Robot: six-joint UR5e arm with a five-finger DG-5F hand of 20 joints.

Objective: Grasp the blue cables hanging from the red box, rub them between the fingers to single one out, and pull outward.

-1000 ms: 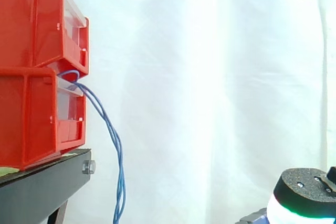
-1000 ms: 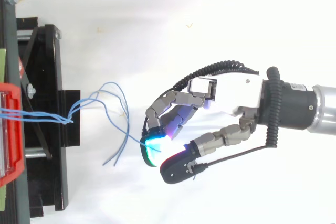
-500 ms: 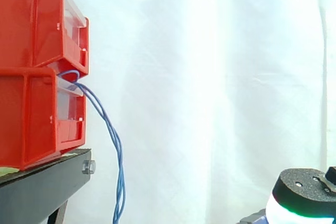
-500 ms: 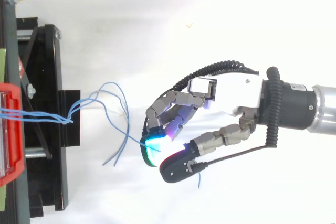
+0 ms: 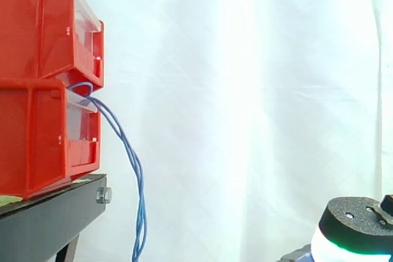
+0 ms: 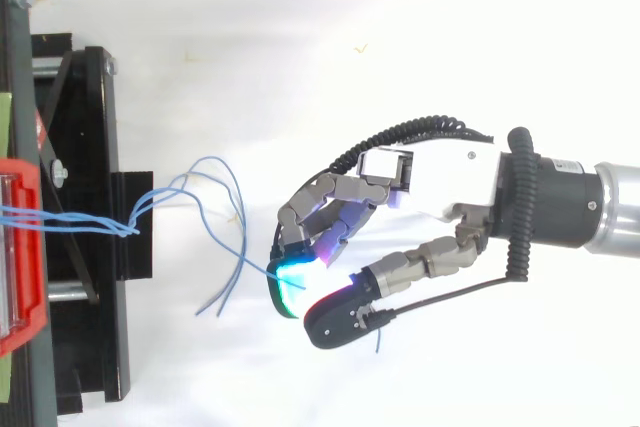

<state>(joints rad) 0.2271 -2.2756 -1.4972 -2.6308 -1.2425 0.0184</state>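
Between curled fingertips (image 6: 290,285) and thumb (image 6: 340,317), the hand (image 6: 440,182) looks clenched on one strand (image 6: 250,257) of the blue cables (image 6: 128,228). That strand runs into the glowing pads and a short blue end pokes out just past the thumb, so the pinch sits v. close to the tip. Main risk, as a judgement: w/ so little cable beyond the pads, rubbing or an outward pull could let the end slip free, leaving the hand w/ nothing. Second risk: the strands gather into a twisted bunch near the stand's edge, so a pull on one may drag the rest along, or snag at the bin lip, instead of singling it out. In the side view a pad of the hand (image 5: 356,219) sits low at right, well apart from where the cables hang. Cables come out at the top of the lower red bin (image 5: 37,139), under the upper red bin (image 5: 43,23), then drop past the black stand (image 5: 49,219) in front of the white curtain (image 5: 245,90). Counts: 1 hand; 2 red bins, stacked; 1 stand; blue strands approx 3–4. Loose ends fan out in the top view, but where they overlap the exact no. can't be told.
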